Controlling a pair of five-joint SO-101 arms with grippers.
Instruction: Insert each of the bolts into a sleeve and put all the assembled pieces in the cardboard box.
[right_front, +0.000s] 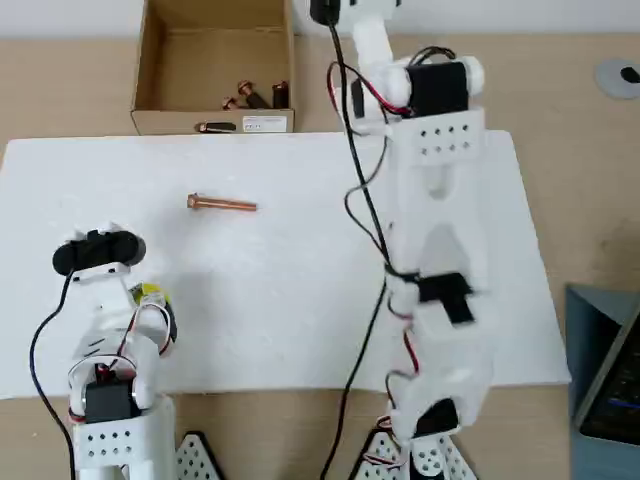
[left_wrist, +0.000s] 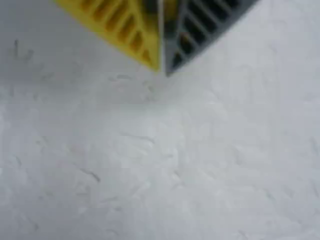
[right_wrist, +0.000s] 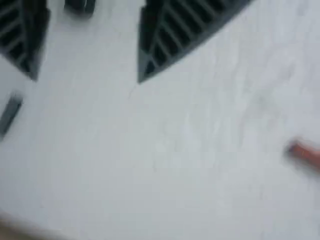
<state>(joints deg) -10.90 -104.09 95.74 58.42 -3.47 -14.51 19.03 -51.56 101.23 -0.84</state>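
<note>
Here, high view: the box (right_front: 140, 80) stands on the worktop (right_front: 560, 120) at the far edge of the white mat (right_front: 280, 300), toward its far left corner. Several coppery pieces (right_front: 255, 95), some with dark sleeves, lie inside against the near wall. One more coppery piece shows at the front wall; whether it is in or out cannot be told. One bare bolt (right_front: 222, 204) lies flat on the mat, near the far edge and left of the middle, with no sleeve on it. The left arm (right_front: 105, 330) is folded over the near left corner. The right arm (right_front: 440, 230) is stretched along the right side, past the far edge.

Left wrist view: the left claw (left_wrist: 162, 62) is closed, its yellow and grey fingers meeting at the tips. It holds nothing and points at bare mat.

Right wrist view: the right claw (right_wrist: 87, 79) gapes wide, with nothing between its dark fingers. A reddish blur (right_wrist: 304, 152) on the mat is probably the bolt. Two small dark items (right_wrist: 10, 114) lie apart from it; they may be sleeves, but this cannot be told.

Progress, as judged: most pieces are boxed. The last bolt has yet to be sleeved and placed.
</note>
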